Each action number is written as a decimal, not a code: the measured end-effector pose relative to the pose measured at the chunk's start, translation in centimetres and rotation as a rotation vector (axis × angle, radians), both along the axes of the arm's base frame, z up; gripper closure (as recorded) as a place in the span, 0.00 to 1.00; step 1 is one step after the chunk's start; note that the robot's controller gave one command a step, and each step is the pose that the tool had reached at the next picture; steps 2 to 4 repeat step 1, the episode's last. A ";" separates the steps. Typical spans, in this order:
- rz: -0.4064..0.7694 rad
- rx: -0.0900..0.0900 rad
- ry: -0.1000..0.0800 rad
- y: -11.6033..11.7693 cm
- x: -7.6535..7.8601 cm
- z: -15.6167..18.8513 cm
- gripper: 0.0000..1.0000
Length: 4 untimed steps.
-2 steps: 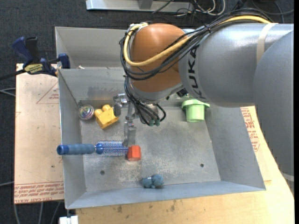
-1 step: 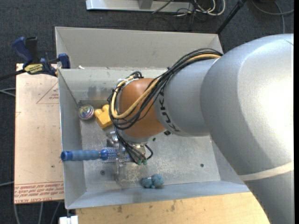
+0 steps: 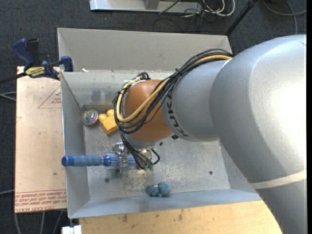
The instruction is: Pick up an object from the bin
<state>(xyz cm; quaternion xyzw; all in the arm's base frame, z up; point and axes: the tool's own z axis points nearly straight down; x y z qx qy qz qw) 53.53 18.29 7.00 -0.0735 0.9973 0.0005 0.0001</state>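
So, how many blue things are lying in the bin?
2. A blue-handled tool lies by the left wall, and a blue lump sits by the near wall. The arm may hide more.

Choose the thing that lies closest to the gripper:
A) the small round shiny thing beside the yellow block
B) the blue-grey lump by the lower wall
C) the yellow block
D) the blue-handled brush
D: the gripper is right at the head end of the blue-handled brush, and the other things lie apart from it.
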 end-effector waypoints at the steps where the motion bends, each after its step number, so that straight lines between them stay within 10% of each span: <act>1: -0.053 0.002 -0.008 -1.2 -0.2 14.5 1.00; 4: -0.053 0.002 -0.008 -1.2 -0.2 14.5 1.00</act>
